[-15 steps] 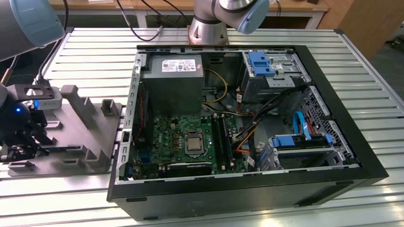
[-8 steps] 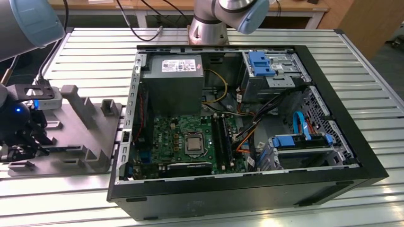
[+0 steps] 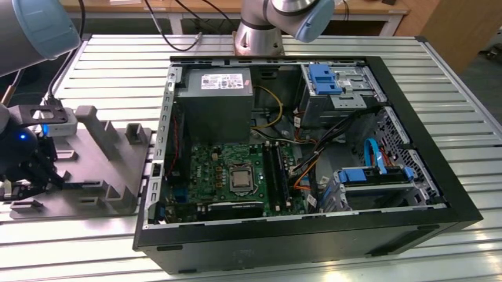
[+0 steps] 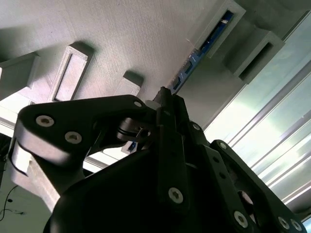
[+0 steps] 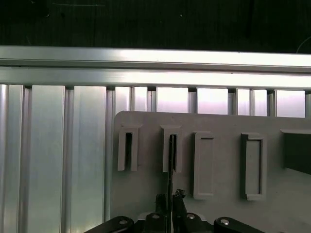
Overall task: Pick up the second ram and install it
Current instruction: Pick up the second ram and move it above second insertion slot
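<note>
Your gripper (image 5: 168, 199) pinches shut on the near end of the second ram (image 5: 171, 153), standing on edge in a slot of the grey holder (image 5: 223, 121), its long axis running straight away from the gripper.

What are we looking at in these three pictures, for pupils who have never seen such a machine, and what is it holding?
A robot arm stands at a metal table that bears an open computer. The exterior view looks on from off the arm; the two wrist views ride on it. On the exterior view's left lies a grey holder with slots. The arm's hand is closed on a thin dark memory stick standing in one slot, not yet in the computer.
</note>
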Controlling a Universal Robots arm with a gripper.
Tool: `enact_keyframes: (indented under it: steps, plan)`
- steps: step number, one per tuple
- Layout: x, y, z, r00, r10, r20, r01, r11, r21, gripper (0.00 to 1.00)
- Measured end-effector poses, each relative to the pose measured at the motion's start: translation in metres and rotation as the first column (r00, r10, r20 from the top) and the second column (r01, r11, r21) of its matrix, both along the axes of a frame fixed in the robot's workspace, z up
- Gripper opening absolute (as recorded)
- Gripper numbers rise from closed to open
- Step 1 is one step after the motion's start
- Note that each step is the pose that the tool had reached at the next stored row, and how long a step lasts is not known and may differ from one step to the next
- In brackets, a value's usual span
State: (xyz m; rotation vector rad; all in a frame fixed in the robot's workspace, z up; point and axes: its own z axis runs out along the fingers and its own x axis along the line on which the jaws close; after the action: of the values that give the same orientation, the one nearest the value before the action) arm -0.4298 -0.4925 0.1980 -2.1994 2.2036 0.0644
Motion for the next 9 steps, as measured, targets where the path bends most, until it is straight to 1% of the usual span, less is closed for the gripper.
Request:
enact_keyframes:
  steps: [1,8,9]
  plan:
    - [0.0,0.0,0.0,1.0,0.0,0.0,0.0,1.0,-0.0001,0.19]
    - [0.0,0.0,-0.0003,1.0,0.0,0.0,0.0,1.0,0.0,0.19]
    - [0.0,0.0,-0.0003,1.0,0.0,0.0,0.0,1.0,0.0,0.18]
